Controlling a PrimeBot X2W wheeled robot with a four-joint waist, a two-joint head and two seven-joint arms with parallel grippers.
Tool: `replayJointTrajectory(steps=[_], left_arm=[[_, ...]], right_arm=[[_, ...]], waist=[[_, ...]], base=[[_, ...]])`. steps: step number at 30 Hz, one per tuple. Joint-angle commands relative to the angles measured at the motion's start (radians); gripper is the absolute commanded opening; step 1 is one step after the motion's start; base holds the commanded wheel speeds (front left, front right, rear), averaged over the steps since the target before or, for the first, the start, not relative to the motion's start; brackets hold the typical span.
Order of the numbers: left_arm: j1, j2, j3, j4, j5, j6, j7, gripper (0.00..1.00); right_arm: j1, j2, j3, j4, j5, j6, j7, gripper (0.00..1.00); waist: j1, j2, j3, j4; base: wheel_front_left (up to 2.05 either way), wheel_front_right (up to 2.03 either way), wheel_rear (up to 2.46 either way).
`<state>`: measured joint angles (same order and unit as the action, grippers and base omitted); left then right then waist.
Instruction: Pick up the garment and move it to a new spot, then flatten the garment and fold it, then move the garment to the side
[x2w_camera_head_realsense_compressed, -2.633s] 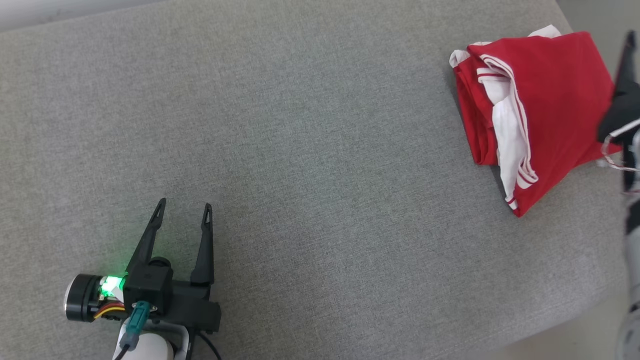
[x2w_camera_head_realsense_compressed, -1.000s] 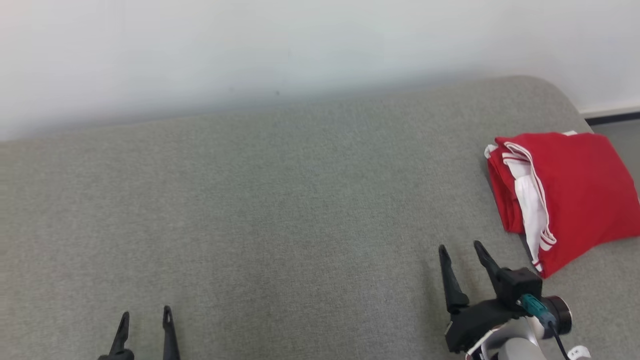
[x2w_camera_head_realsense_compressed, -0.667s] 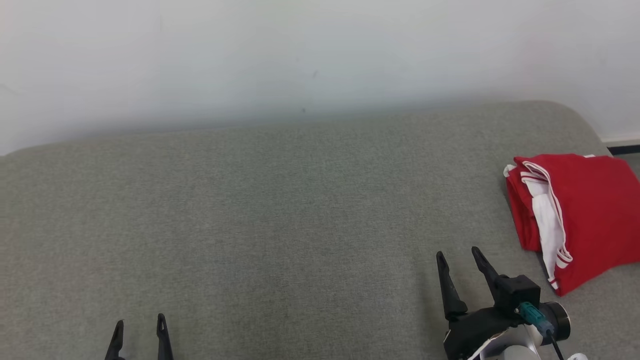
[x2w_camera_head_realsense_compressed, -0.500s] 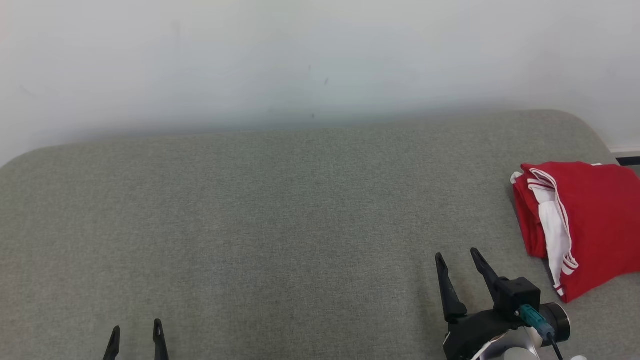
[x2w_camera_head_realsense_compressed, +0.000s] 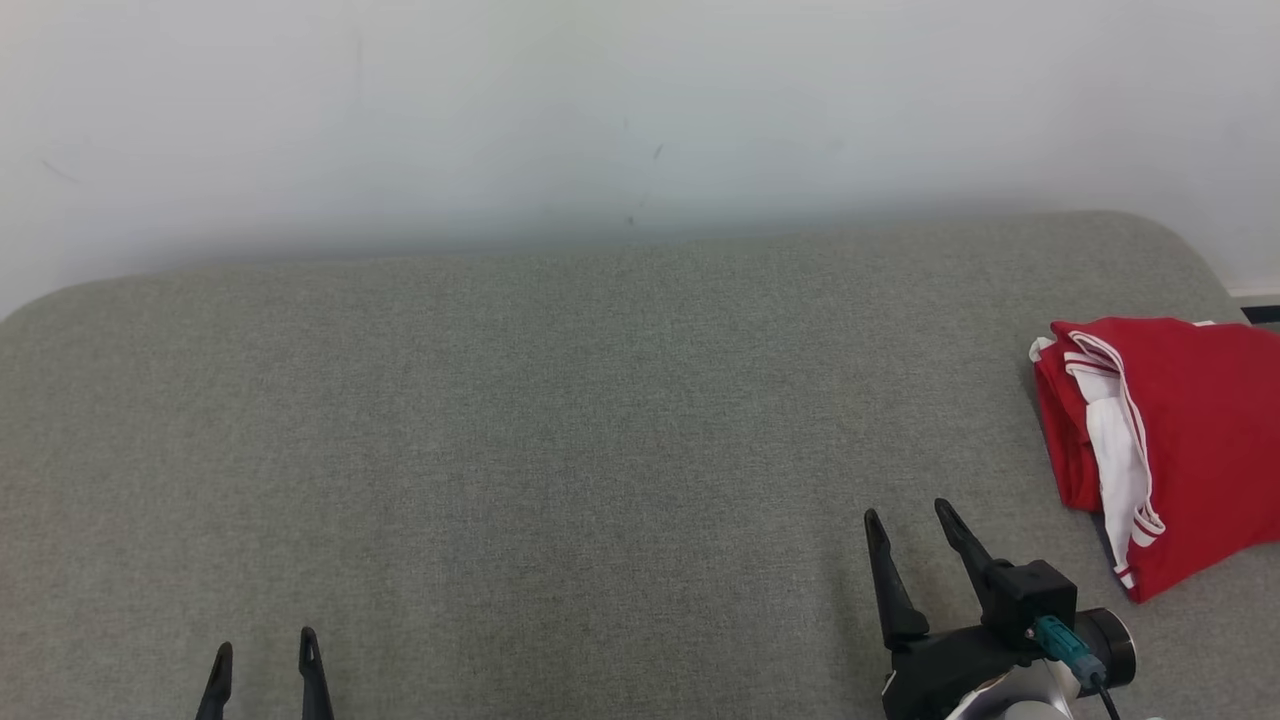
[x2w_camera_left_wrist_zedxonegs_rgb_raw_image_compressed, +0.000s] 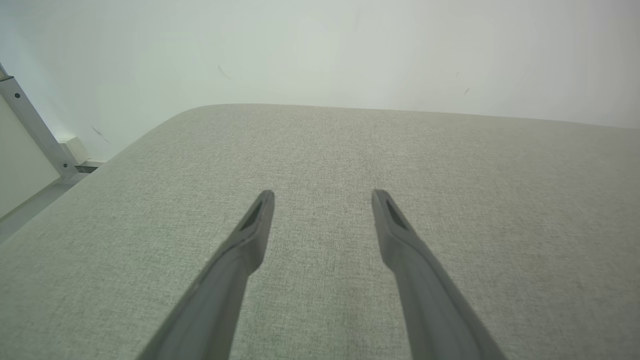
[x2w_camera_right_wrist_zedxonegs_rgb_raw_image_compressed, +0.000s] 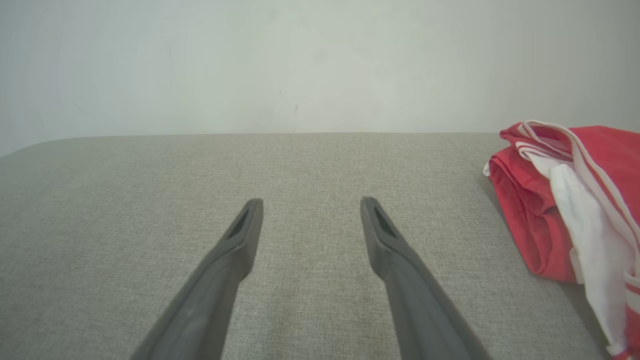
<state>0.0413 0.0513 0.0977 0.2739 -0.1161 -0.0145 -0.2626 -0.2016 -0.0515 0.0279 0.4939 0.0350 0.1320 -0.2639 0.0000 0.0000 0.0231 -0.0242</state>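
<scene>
The garment (x2w_camera_head_realsense_compressed: 1190, 440) is a red piece with white trim, folded into a stack at the far right of the grey cushioned surface (x2w_camera_head_realsense_compressed: 560, 440). It shows again at the right edge of the right wrist view, garment (x2w_camera_right_wrist_zedxonegs_rgb_raw_image_compressed: 575, 200). My right gripper (x2w_camera_head_realsense_compressed: 908, 515) stands open at the lower right, left of the garment and apart from it, nothing between its fingers. At the bottom left my left gripper (x2w_camera_head_realsense_compressed: 264, 645) is open too, only its fingertips showing. Over bare fabric, the left gripper (x2w_camera_left_wrist_zedxonegs_rgb_raw_image_compressed: 322, 192) and right gripper (x2w_camera_right_wrist_zedxonegs_rgb_raw_image_compressed: 310, 201) hold nothing.
A pale wall (x2w_camera_head_realsense_compressed: 600, 110) runs behind the surface's far edge. The surface rounds off at its right corner (x2w_camera_head_realsense_compressed: 1180, 250). In the left wrist view a grey metal post (x2w_camera_left_wrist_zedxonegs_rgb_raw_image_compressed: 35, 130) and a strip of floor lie beyond the surface's left corner.
The head camera has tilted up, so the wall came into view and the garment slid toward the right edge. My right gripper left the garment and now rests open at the lower right.
</scene>
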Motion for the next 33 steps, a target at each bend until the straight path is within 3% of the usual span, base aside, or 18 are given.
replayJointTrajectory(steps=[1, 30, 31, 32, 33], left_arm=[[0.014, -0.001, -0.003, -0.005, -0.004, 0.004, -0.003, 1.0], [-0.007, -0.001, -0.018, -0.001, -0.023, -0.002, -0.003, 1.0], [-0.017, -0.001, -0.033, 0.006, -0.018, -0.016, -0.003, 1.0], [-0.01, -0.002, -0.008, -0.001, -0.022, -0.004, -0.003, 1.0], [-0.012, 0.002, -0.011, -0.001, -0.022, -0.013, -0.003, 1.0]], right_arm=[[0.013, 0.001, 0.002, -0.004, -0.006, -0.003, 0.0, 1.0], [-0.003, 0.001, 0.008, 0.008, 0.012, -0.003, 0.0, 1.0], [0.003, 0.001, -0.017, 0.006, 0.011, -0.003, 0.0, 1.0], [-0.007, 0.0, 0.018, 0.012, 0.015, -0.002, 0.001, 1.0], [-0.009, 0.002, 0.011, 0.014, 0.014, -0.002, 0.001, 1.0]], waist=[[0.0, 0.0, 0.004, -0.002], [0.0, 0.0, 0.032, -0.008], [0.0, 0.0, 0.032, -0.014], [0.0, 0.0, 0.034, -0.075], [0.0, 0.0, 0.036, -0.088]], base=[[0.0, 0.0, 0.0], [0.0, 0.0, 0.0], [0.0, 0.0, 0.0], [0.0, 0.0, 0.0], [0.0, 0.0, 0.0]])
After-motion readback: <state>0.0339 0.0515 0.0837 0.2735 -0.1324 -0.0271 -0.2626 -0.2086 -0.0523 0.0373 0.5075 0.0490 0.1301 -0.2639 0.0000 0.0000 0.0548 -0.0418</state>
